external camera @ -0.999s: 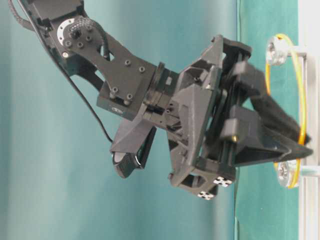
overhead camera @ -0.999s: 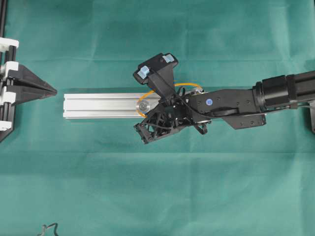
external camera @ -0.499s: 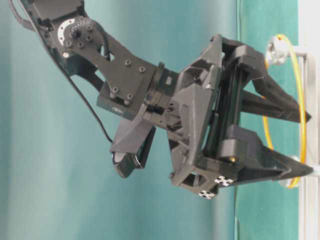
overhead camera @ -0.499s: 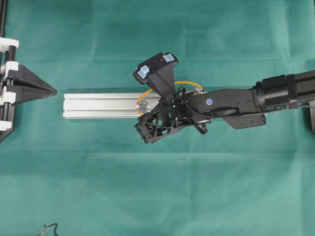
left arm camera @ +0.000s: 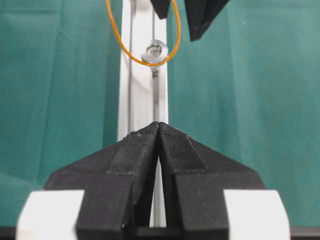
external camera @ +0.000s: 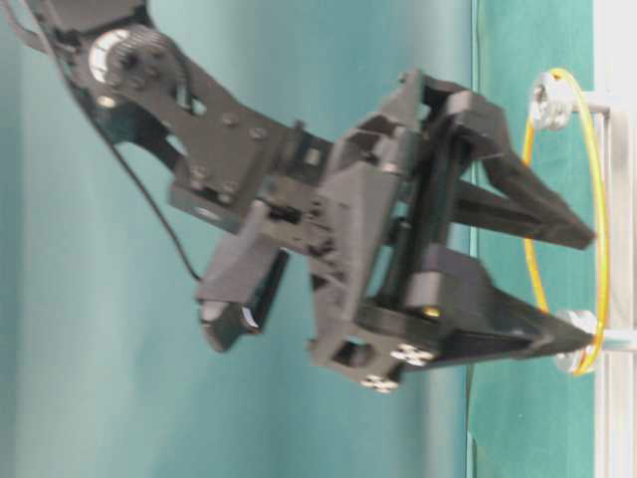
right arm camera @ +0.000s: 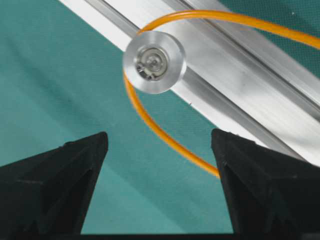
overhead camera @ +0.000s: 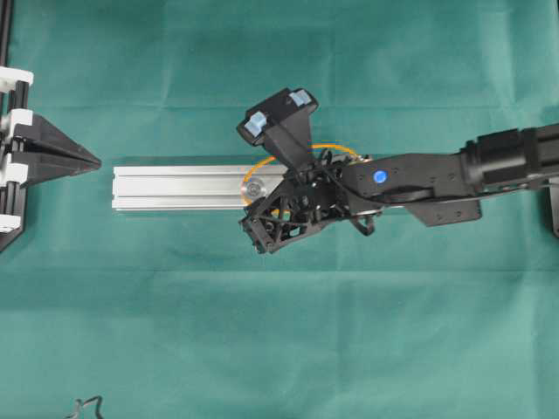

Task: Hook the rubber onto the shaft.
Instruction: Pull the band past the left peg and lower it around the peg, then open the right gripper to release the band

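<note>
From overhead, an aluminium rail (overhead camera: 188,188) lies across a green cloth (overhead camera: 279,332), and the right gripper (overhead camera: 278,188) hangs over its right half, its black arm (overhead camera: 454,170) reaching in from the right edge. The rubber (overhead camera: 262,166), an orange loop, shows in arcs around a round pulley (overhead camera: 253,187) on the rail and beside the gripper body. The left gripper (overhead camera: 87,160) sits well apart at the left edge, pointing along the rail. At table level the right gripper's fingers (external camera: 537,214) stand wide apart, nothing between them; the rubber (external camera: 600,199) is stretched between two pulleys, upper (external camera: 547,100) and lower (external camera: 575,339), that stick out from the rail (external camera: 617,239). The lower fingertip lies just beside the lower pulley; whether it touches cannot be told. From the left wrist, the left gripper's (left arm camera: 158,127) fingers are pressed together, holding nothing, with the rail (left arm camera: 142,95) running away beyond them and the rubber (left arm camera: 122,45) looped under a pulley (left arm camera: 155,51). From the right wrist, two spread fingertips (right arm camera: 65,170) frame the cloth, and the rubber (right arm camera: 160,130) curves around the pulley (right arm camera: 154,62) on the rail (right arm camera: 240,95).
</note>
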`<state>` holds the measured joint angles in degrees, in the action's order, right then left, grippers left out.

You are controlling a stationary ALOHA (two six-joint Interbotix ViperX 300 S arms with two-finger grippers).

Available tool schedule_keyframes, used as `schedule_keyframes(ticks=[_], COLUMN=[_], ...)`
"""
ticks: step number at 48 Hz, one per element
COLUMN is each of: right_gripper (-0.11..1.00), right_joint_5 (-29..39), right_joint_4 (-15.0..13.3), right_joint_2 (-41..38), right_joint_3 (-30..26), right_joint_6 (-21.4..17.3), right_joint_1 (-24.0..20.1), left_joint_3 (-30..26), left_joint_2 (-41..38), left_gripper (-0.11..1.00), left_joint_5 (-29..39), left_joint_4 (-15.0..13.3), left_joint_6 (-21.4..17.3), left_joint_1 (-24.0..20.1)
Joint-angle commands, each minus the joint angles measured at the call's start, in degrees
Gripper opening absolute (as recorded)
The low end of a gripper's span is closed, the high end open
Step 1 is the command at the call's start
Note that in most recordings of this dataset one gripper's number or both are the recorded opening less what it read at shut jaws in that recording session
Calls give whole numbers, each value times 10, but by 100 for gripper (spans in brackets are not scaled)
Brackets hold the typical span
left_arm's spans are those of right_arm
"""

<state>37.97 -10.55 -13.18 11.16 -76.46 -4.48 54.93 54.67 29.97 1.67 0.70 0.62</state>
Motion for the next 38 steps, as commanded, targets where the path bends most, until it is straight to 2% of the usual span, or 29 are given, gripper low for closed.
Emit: schedule_keyframes(ticks=[1, 19, 38], right_gripper=[88, 88, 88], right_joint_5=[5, 58, 91], right_joint_4=[-4, -7, -7], right_joint_2=[33, 101, 149], right_joint_3=[-5, -8, -8], right_joint_6=[2, 27, 28], right_joint_1=[1, 7, 11], left_joint_3=[-18, -18, -18], left_joint_2=[-4, -4, -4], left_gripper=[0, 0, 0], left_joint_5=[-2, -2, -2], left_joint_4=[2, 2, 1], left_joint_6=[-1, -1, -1], left_joint_1=[1, 1, 1])
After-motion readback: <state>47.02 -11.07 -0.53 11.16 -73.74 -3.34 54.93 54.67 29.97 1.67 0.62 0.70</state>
